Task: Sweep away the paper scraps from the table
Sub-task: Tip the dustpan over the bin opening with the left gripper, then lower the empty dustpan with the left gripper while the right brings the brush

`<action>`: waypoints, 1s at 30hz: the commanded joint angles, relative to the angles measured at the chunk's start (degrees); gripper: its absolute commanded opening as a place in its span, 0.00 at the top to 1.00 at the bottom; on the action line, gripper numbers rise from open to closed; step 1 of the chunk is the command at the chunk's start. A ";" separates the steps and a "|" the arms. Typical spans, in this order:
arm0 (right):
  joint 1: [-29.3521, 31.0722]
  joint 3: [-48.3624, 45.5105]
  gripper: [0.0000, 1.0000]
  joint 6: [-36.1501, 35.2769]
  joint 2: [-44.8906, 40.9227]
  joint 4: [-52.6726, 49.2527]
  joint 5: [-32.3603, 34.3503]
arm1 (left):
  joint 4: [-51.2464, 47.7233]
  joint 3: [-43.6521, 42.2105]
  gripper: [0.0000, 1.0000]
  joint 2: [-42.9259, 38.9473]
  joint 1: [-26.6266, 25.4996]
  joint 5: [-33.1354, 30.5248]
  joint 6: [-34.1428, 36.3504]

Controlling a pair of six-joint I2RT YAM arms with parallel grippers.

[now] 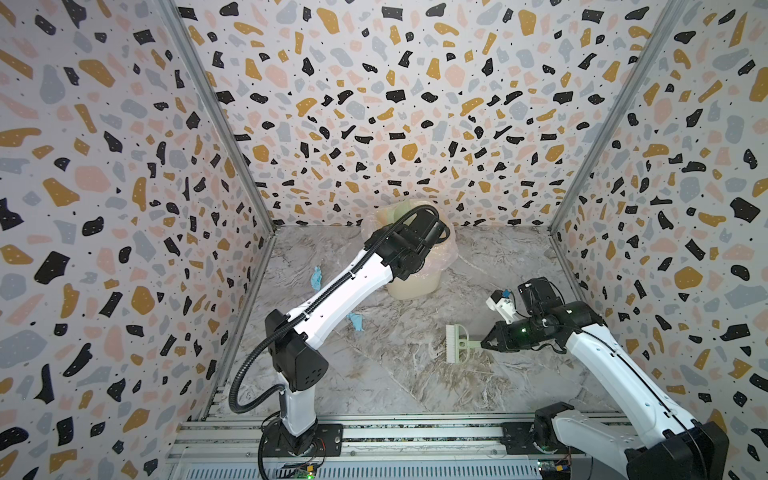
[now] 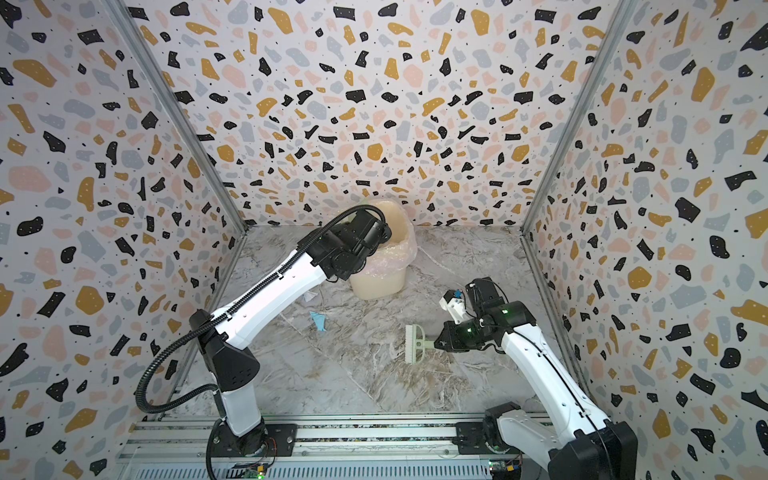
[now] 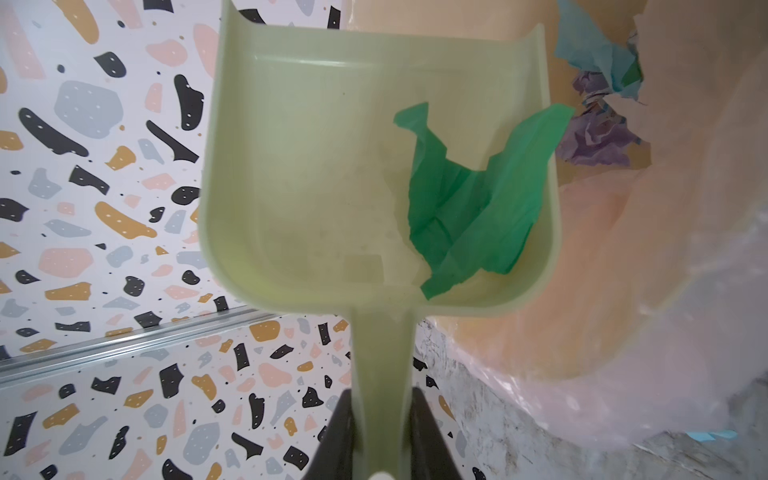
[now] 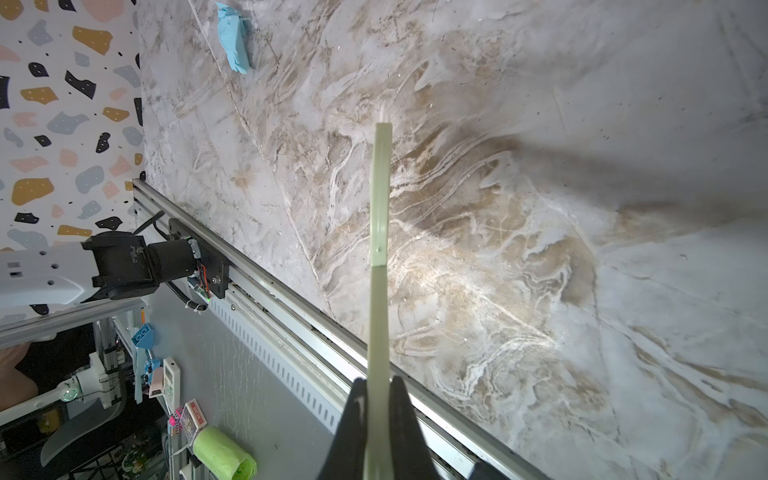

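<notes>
The left jaws are clamped on the handle of the dustpan (image 3: 316, 187), as the left wrist view shows, and the pan is held up at the mouth of the lined bin (image 1: 411, 286). A green scrap (image 3: 478, 199) is lodged against one side wall of the pan, its tip hanging over that wall toward the bin, where blue and lilac scraps (image 3: 598, 137) already lie. The right jaws are shut on the handle of the brush (image 1: 457, 344), which is held low over the worktop (image 1: 478, 257), well apart from the bin; whether the bristles touch cannot be told. Emptying is judged to be the step in hand. To do it well, the pan should be rolled toward the scrap's side and tipped with its lip kept inside the bin's rim, so that the light paper slides off rather than past the liner. One blue scrap (image 1: 316, 277) and a second blue scrap (image 1: 356, 322) are left on the worktop beside the left arm, and what looks like a white scrap (image 2: 309, 296) lies near the bin, so more sweeping is expected
</notes>
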 commanded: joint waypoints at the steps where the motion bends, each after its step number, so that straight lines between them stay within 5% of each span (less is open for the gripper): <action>1: -0.27 -0.34 1.00 -0.75 -0.31 -0.13 -1.19 | 5.82 -1.77 1.00 0.25 -0.60 -6.42 7.24; 19: -0.42 -0.75 1.00 -0.85 -0.68 0.57 -2.25 | 13.64 -5.91 1.00 -0.78 -1.35 -12.74 14.35; 30: 0.96 -3.48 1.00 5.25 -1.89 8.86 -6.24 | 5.80 3.68 1.00 -3.58 -1.40 -3.01 -2.36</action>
